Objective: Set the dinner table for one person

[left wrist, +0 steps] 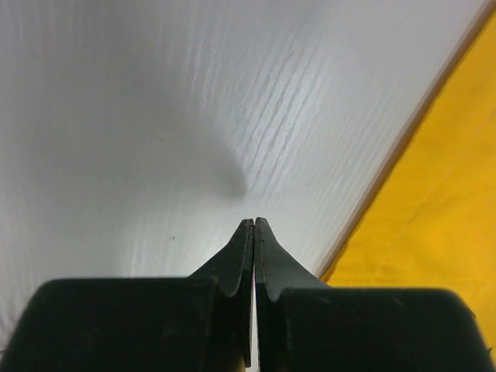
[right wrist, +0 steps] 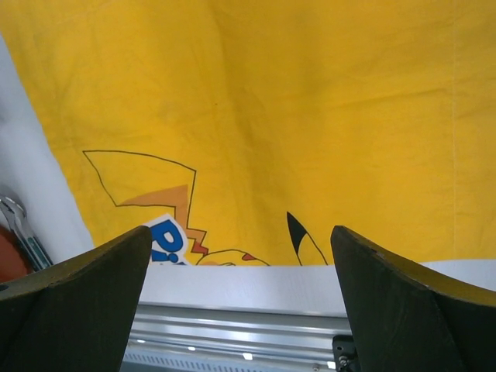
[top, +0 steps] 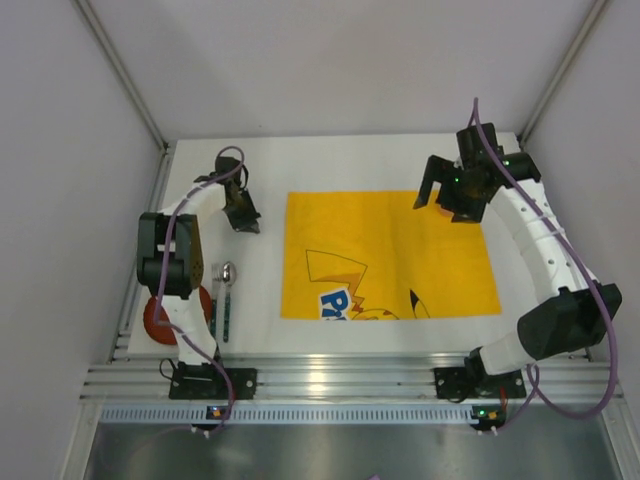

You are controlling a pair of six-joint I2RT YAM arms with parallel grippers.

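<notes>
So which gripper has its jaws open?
The right gripper, over the yellow placemat: its jaws stand wide apart. The left gripper, over the white dinner table, is shut.

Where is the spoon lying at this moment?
In the top view the spoon lies on the white table at the left, between the red round object and the yellow placemat.
</notes>
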